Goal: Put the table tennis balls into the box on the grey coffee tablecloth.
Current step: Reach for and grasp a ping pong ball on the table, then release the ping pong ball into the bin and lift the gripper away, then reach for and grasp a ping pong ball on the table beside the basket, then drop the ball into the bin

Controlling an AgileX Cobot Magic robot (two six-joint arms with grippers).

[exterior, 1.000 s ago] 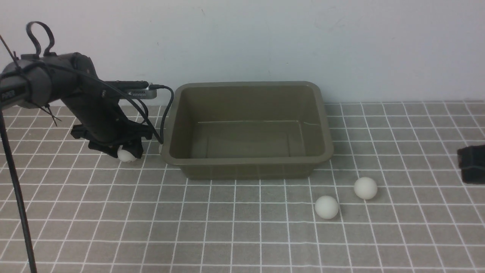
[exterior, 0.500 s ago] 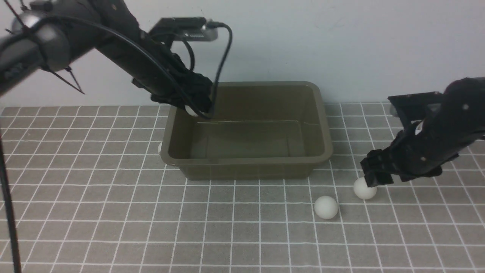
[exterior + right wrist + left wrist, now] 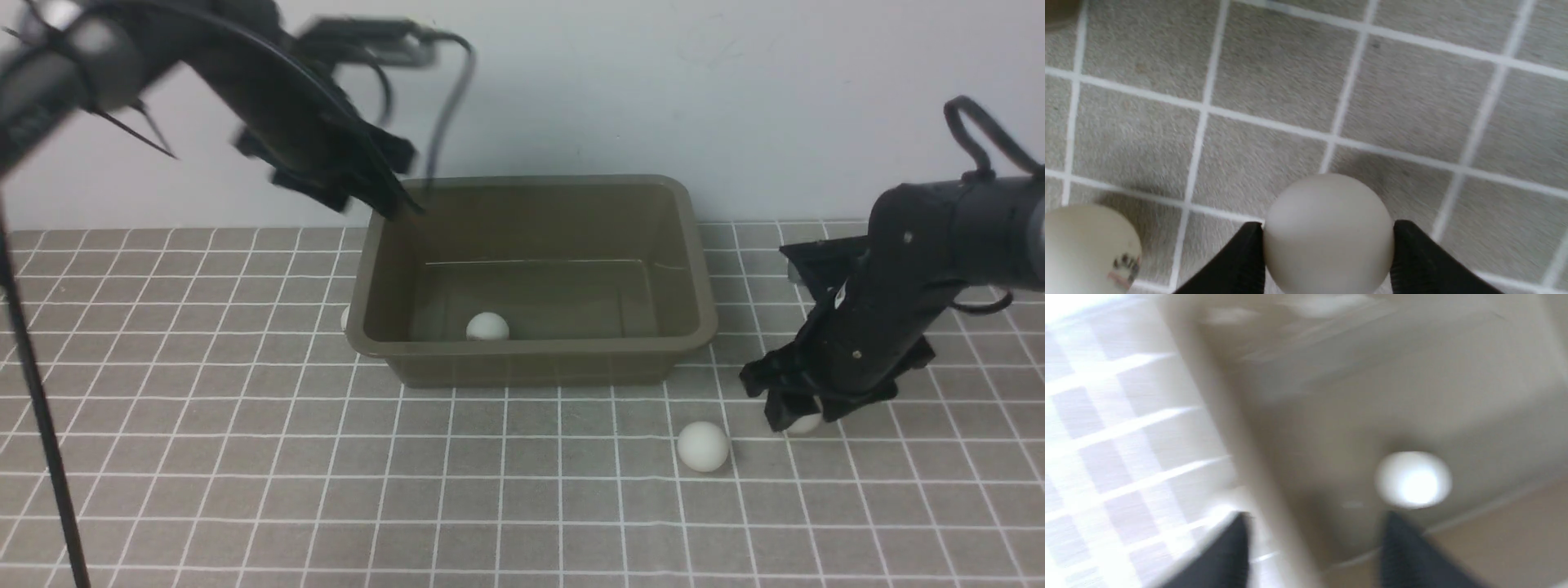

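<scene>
The olive-brown box point(image 3: 531, 347) stands on the grey coffee tablecloth point(image 3: 245, 474). One table tennis ball point(image 3: 487, 327) lies inside it near the front wall, also visible in the blurred left wrist view as a white ball point(image 3: 1412, 479). My left gripper point(image 3: 392, 204) hovers over the box's back left corner, open and empty point(image 3: 1314, 522). My right gripper point(image 3: 796, 412) is down on the cloth right of the box, shut on a ball point(image 3: 1327, 212) that rests on the cloth. Another ball point(image 3: 703, 446) lies free just left of it. A white sliver of a further ball point(image 3: 345, 317) shows beside the box's left wall.
A thin black cable point(image 3: 41, 425) runs down the left edge of the front view. A pale wall point(image 3: 653, 98) rises right behind the box. The free ball with a small printed logo point(image 3: 1086, 245) sits close to my right gripper's finger.
The left gripper has let its ball go, and the ball now lies in the box; that arm has drawn back to the left. The right gripper has come down and closed around the right-hand ball.
</scene>
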